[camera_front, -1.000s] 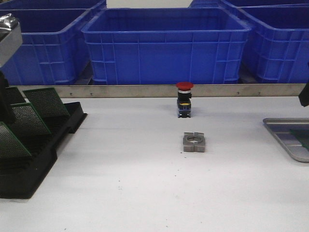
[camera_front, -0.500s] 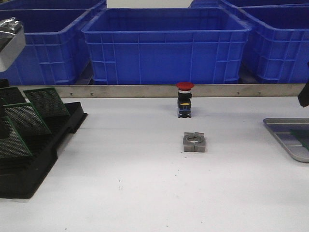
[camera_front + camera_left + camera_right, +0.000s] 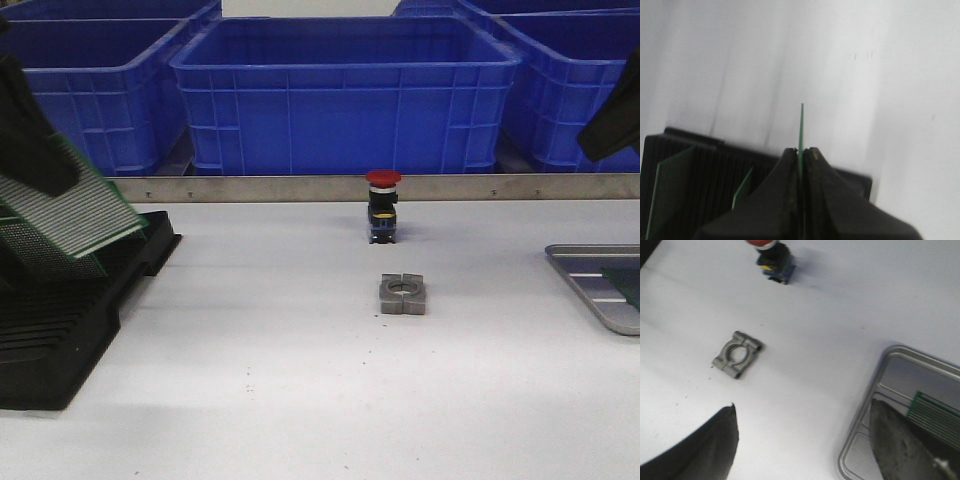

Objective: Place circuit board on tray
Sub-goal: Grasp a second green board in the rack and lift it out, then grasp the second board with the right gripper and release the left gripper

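A thin green perforated circuit board (image 3: 75,215) has just risen out of the black slotted plastic rack (image 3: 60,335), pinched edge-on in the left end effector (image 3: 801,156), ready for transfer. Across the white tabletop (image 3: 300,380), the right end effector (image 3: 805,440) hangs wide open over the shallow silver-grey metal tray (image 3: 590,285).

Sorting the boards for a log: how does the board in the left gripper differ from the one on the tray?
The held board is off the table, tilted, clamped in the left gripper above the black rack. The tray board lies flat, with nothing gripping it, in the metal tray on the right. The held board is partly hidden; so is the tray board. Both are green.
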`<action>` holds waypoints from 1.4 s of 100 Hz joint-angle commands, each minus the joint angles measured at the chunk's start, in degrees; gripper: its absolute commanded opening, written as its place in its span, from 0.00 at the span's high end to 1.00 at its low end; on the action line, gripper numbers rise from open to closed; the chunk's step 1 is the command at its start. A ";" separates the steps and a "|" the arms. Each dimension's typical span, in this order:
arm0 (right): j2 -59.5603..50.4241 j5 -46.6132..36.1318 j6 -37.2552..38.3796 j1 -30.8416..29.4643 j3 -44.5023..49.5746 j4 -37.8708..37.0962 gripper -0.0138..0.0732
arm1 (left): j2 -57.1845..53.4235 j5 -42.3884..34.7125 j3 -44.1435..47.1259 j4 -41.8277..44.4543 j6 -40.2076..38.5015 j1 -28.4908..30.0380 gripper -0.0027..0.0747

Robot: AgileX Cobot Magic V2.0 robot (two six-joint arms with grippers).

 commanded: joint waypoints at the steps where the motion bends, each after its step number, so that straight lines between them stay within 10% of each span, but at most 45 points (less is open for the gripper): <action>1: -2.27 3.38 -4.64 2.17 -2.07 1.49 0.19 | -1.68 -0.54 -1.91 -11.04 -0.38 -1.19 0.99; 72: -1.99 7.92 -21.97 32.82 -2.07 2.87 0.19 | -0.05 6.10 -1.91 -30.85 -0.09 -8.25 0.99; 110: 0.67 -0.41 -24.77 37.68 -2.07 17.19 0.21 | 0.29 6.83 -1.91 -30.81 -0.09 -8.25 0.99; 140: 0.88 1.39 -24.77 37.68 -2.07 19.54 0.74 | 0.29 6.34 -1.91 -30.81 -0.09 -8.25 0.99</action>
